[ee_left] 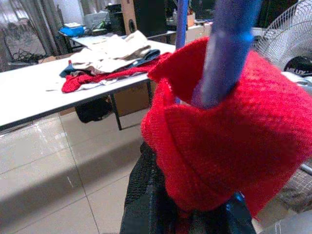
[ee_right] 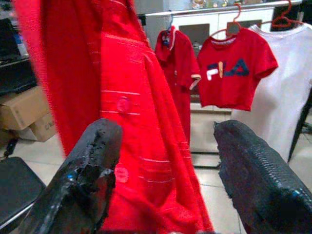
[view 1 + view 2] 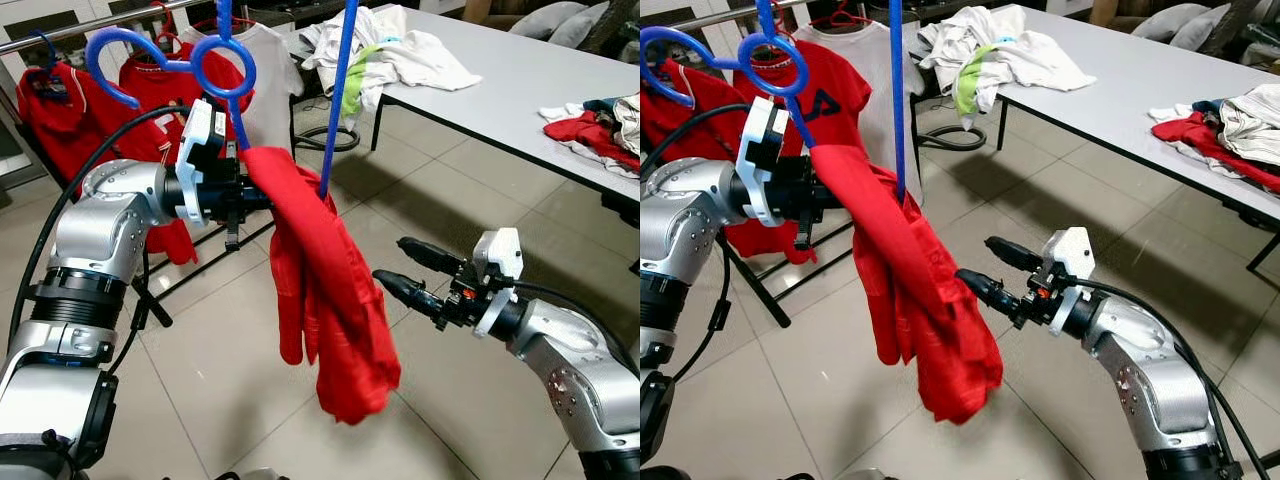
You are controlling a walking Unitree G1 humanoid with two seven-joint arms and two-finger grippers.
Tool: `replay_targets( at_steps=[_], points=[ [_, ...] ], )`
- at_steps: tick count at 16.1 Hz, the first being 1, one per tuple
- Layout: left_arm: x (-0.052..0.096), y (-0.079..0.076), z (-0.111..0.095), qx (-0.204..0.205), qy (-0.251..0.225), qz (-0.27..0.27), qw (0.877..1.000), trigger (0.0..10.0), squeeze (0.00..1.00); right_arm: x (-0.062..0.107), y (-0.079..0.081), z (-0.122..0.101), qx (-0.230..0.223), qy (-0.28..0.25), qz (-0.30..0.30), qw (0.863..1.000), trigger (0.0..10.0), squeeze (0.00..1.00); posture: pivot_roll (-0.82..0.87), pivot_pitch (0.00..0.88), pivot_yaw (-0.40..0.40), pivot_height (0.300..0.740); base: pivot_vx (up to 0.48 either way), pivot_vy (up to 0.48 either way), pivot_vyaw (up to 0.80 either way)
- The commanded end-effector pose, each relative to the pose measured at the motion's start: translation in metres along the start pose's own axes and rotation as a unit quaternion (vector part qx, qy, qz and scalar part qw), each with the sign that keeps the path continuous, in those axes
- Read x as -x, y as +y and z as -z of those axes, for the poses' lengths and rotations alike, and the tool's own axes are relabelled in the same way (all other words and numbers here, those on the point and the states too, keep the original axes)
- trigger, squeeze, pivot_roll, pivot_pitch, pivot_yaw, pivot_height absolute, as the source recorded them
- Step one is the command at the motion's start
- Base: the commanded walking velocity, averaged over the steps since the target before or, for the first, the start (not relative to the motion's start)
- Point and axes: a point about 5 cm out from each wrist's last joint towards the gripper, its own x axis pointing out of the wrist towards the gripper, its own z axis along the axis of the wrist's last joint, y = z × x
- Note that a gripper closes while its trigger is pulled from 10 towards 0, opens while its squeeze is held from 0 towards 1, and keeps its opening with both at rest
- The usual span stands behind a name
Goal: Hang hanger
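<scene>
Red cloth of the garment (image 1: 219, 146) sits directly against my left gripper (image 3: 235, 195), bunched over the blue hanger (image 3: 225, 70). My left jaws are clamped on the hanger's shoulder through that cloth, so the grip carries both hanger and garment. The hanger rides tilted, its hook loops above and outboard of my left jaws, one blue arm running steeply up past them. The garment, a red buttoned shirt (image 3: 325, 300), hangs slack below the jaws because just one shoulder is supported.

My right gripper (image 3: 410, 272) stands just beside the hanging shirt, level with its middle, jaws wide and holding nothing. In the right wrist view the cloth lies ahead of the gap, closer to one finger (image 2: 90, 161) than the other. My judgement: this placement lets me steady or guide the fabric while the left arm lifts.

Beyond my left jaws runs the clothes rail (image 3: 90, 25), carrying a red FILA T-shirt (image 2: 234, 73), another red shirt (image 2: 175, 53) and a white T-shirt (image 2: 287, 92) on their own hangers. The hook is near the rail but not yet over it; the hanging step remains to be done.

Beyond my right jaws stands a grey table (image 3: 520, 85) with piled laundry (image 3: 385, 50), well apart from the work. Tiled floor (image 3: 480, 400) lies below both grippers.
</scene>
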Motion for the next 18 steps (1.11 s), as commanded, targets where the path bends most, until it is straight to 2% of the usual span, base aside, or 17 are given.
replay_targets(
  at_steps=[1, 2, 3, 8, 10, 12, 13, 14, 16, 17, 18],
  points=[
    [-0.002, 0.001, -0.010, -0.018, -0.005, 0.008, 1.000, 0.0, 0.00, -0.002, -0.005, -0.001, 0.014, 0.010, 0.016, 1.000, 10.0, 0.00, -0.03, 0.000, 0.087, 0.740, 0.000, 0.000, 0.00],
    [-0.004, 0.001, -0.011, -0.019, -0.010, 0.010, 1.000, 0.0, 0.00, -0.006, -0.003, 0.004, 0.020, 0.025, 0.020, 0.999, 10.0, 0.00, -0.03, 0.000, 0.087, 0.740, 0.000, 0.000, 0.00],
    [-0.012, 0.001, -0.012, -0.025, -0.017, 0.010, 0.999, 0.0, 0.00, -0.022, 0.007, 0.009, 0.002, 0.022, 0.022, 1.000, 10.0, 0.00, -0.03, 0.000, 0.089, 0.740, 0.000, 0.000, 0.00],
    [-0.019, 0.003, -0.011, -0.034, -0.017, 0.001, 0.999, 0.0, 0.00, -0.040, 0.017, 0.008, -0.012, 0.005, 0.014, 1.000, 10.0, 0.00, -0.03, 0.000, 0.091, 0.740, 0.000, 0.000, 0.00],
    [-0.022, 0.003, -0.011, -0.038, -0.016, -0.004, 0.999, 0.0, 0.00, -0.048, 0.021, 0.011, 0.001, 0.022, 0.013, 1.000, 10.0, 0.00, -0.03, 0.000, 0.093, 0.740, 0.000, 0.000, 0.00],
    [-0.023, 0.004, -0.014, -0.044, -0.020, -0.018, 0.999, 0.0, 0.00, -0.051, 0.021, 0.022, 0.030, 0.071, 0.025, 0.997, 10.0, 0.00, -0.03, 0.000, 0.097, 0.740, 0.000, 0.000, 0.00],
    [-0.024, 0.007, -0.017, -0.050, -0.026, -0.037, 0.998, 0.0, 0.00, -0.052, 0.021, 0.034, 0.046, 0.112, 0.037, 0.992, 10.0, 0.00, -0.03, 0.000, 0.096, 0.740, 0.000, 0.000, 0.00],
    [-0.024, 0.008, -0.018, -0.051, -0.029, -0.044, 0.997, 0.0, 0.00, -0.051, 0.021, 0.038, 0.051, 0.126, 0.045, 0.990, 10.0, 0.00, -0.03, 0.000, 0.096, 0.740, 0.000, 0.000, 0.00],
    [-0.024, 0.008, -0.021, -0.052, -0.038, -0.051, 0.997, 0.0, 0.00, -0.049, 0.019, 0.054, 0.080, 0.189, 0.062, 0.977, 10.0, 0.00, -0.03, 0.000, 0.097, 0.740, 0.000, 0.000, 0.00],
    [-0.024, 0.007, -0.023, -0.053, -0.040, -0.051, 0.996, 0.0, 0.00, -0.045, 0.015, 0.062, 0.100, 0.223, 0.084, 0.966, 10.0, 0.00, -0.03, 0.000, 0.095, 0.740, 0.000, 0.000, 0.00],
    [-0.023, 0.007, -0.023, -0.053, -0.040, -0.051, 0.996, 0.0, 0.00, -0.044, 0.013, 0.065, 0.104, 0.231, 0.095, 0.963, 10.0, 0.00, -0.03, 0.000, 0.094, 0.740, 0.000, 0.000, 0.00]
  ],
)
